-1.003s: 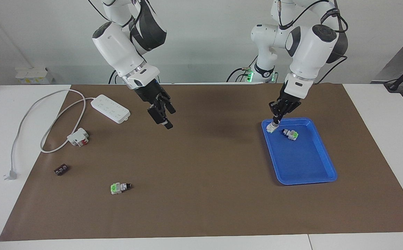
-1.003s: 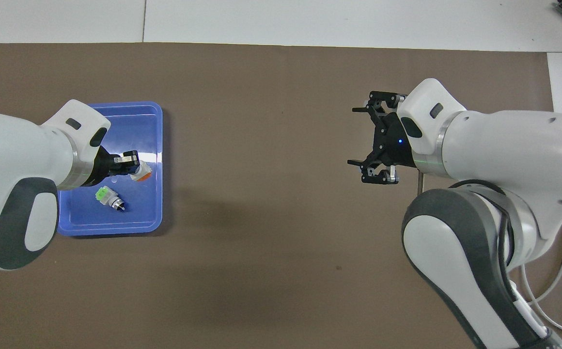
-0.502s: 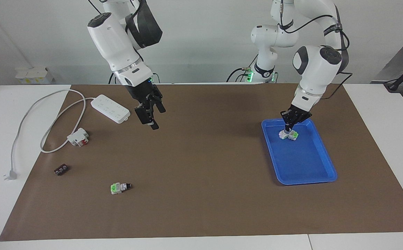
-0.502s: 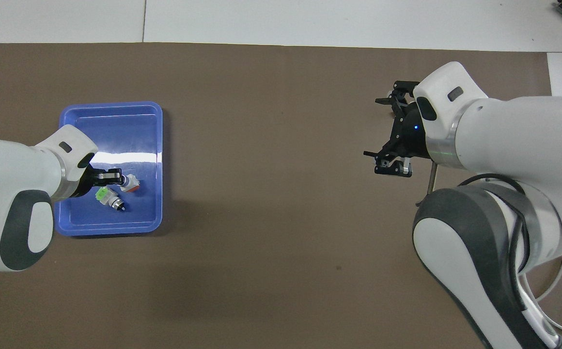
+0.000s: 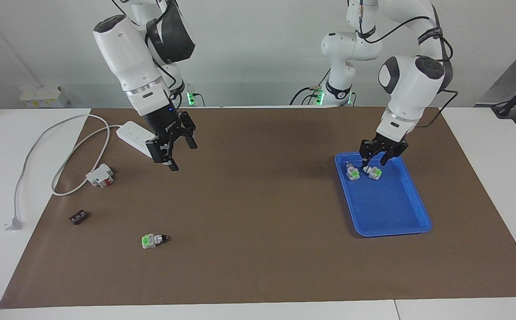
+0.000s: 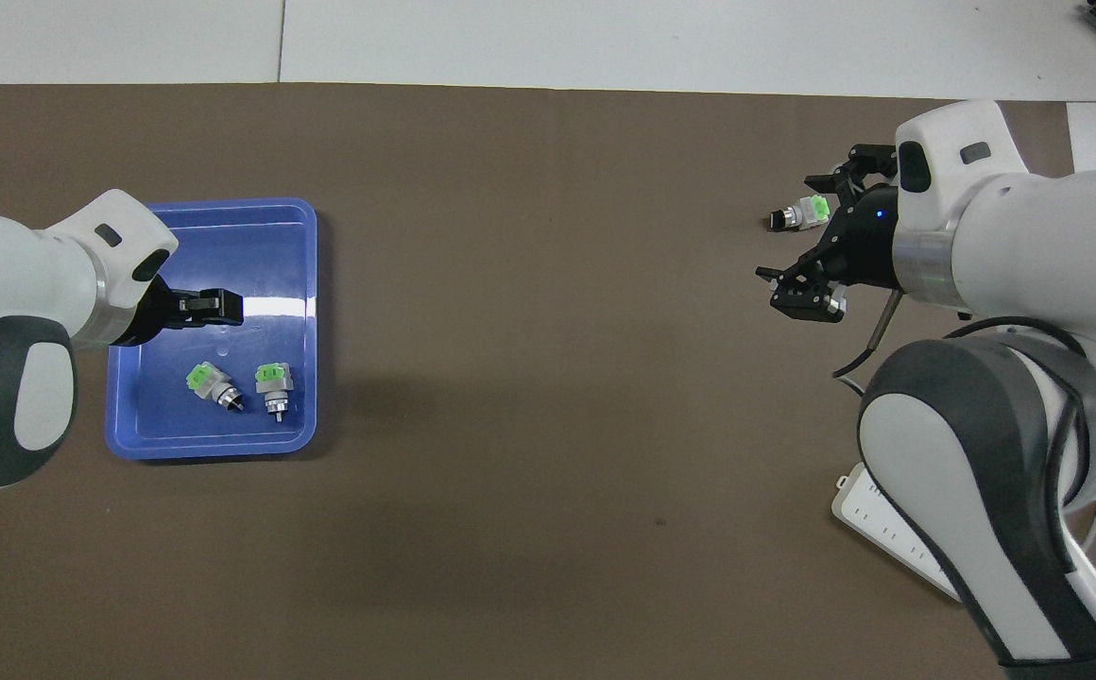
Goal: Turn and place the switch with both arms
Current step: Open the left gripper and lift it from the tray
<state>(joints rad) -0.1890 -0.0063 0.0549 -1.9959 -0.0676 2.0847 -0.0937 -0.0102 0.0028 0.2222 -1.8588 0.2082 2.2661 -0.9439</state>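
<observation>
The blue tray [image 5: 418,213] holds two switches side by side, one [image 5: 352,172] toward the table's middle and one [image 5: 375,173] beside it; both show green end blocks in the overhead view [image 6: 273,382] [image 6: 207,382]. My left gripper [image 5: 375,162] is open and empty just above them, also in the overhead view [image 6: 227,307]. A third switch [image 5: 153,240] lies on the brown mat toward the right arm's end, farther from the robots, also in the overhead view [image 6: 801,214]. My right gripper [image 5: 182,155] is open and empty in the air, over the mat beside the power strip.
A white power strip [image 5: 140,138] with its cable [image 5: 62,146] lies near the right arm. A white-and-red block [image 5: 100,175] and a small black block [image 5: 78,217] lie on the mat at that end. The brown mat [image 5: 262,213] covers the table's middle.
My left gripper carried a switch down into the tray, let it go beside the other one and rose a little. My right arm swung toward its own end of the table.
</observation>
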